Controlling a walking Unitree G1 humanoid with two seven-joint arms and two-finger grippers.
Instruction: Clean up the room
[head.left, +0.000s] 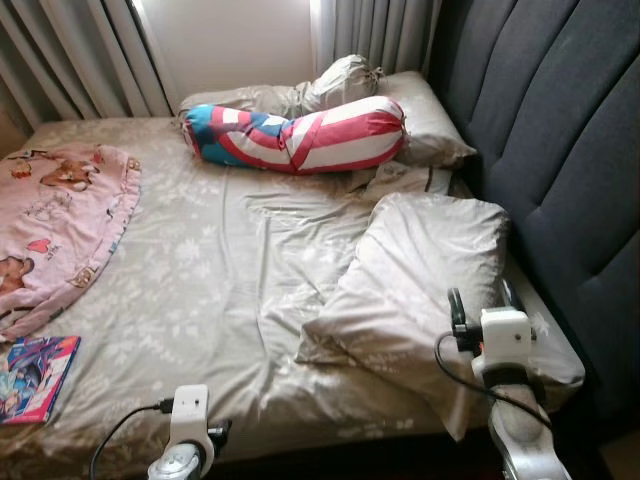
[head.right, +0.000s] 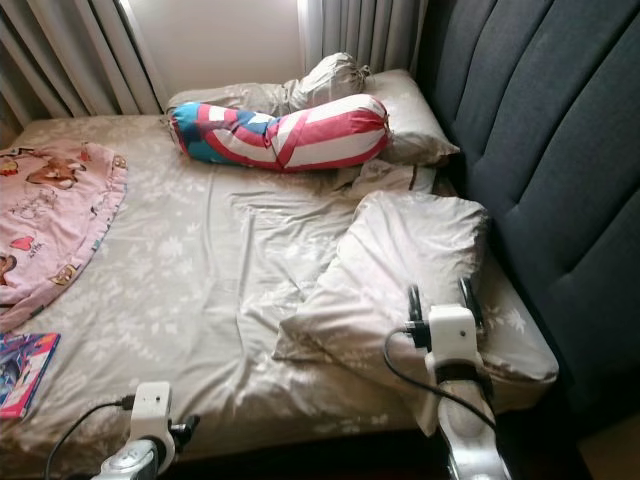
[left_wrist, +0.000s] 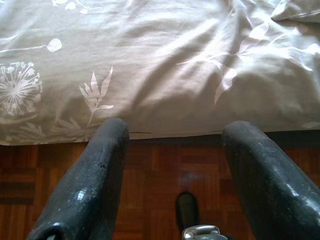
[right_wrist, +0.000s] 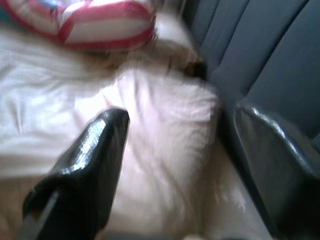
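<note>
A beige floral pillow (head.left: 420, 280) lies askew on the bed's right side, next to the dark headboard. My right gripper (head.left: 482, 298) hovers over its near end, open, with nothing between the fingers (right_wrist: 95, 150). A red, white and blue bolster (head.left: 310, 135) lies across the far end of the bed. On the left a pink cartoon blanket (head.left: 55, 220) is spread out, and a colourful book (head.left: 35, 378) rests near the front left corner. My left gripper (left_wrist: 175, 126) is open and empty, low at the front edge of the rumpled bed sheet (left_wrist: 165, 65).
A second pillow (head.left: 420, 115) and a crumpled beige bundle (head.left: 340, 80) sit behind the bolster. The padded headboard (head.left: 560, 150) walls off the right side. Grey curtains (head.left: 80, 60) hang behind the bed. Brown parquet floor (left_wrist: 150, 175) runs below the bed's edge.
</note>
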